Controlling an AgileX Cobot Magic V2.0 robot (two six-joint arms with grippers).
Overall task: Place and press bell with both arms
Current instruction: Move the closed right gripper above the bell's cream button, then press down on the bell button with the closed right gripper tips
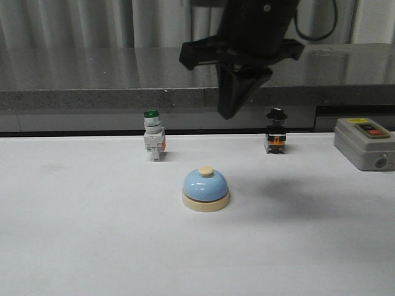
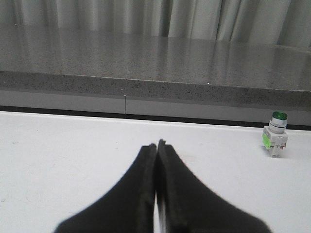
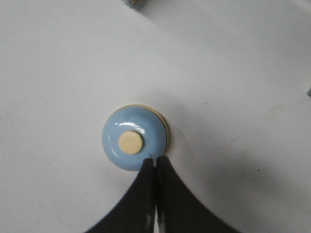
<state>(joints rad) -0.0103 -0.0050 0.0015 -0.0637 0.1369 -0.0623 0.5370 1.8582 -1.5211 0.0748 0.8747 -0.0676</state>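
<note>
I see a white surface (image 1: 74,234) with three bystanders along its far edge. Toward the far left of centre stands a white push-button switch (image 1: 153,136) with a green cap, upright; my left wrist camera shows it too, with a green patch on its side. Right of centre along the same edge stands a smaller switch with a black cap (image 1: 276,131), also upright. At the far right corner sits a grey box (image 1: 365,143) carrying a red and a black button on its top face. Behind runs a grey speckled ledge (image 1: 92,80) with pale curtains (image 1: 68,21) above it.

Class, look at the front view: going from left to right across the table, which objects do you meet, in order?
Green-capped switch → blue bell → black-capped switch → grey button box.
</note>
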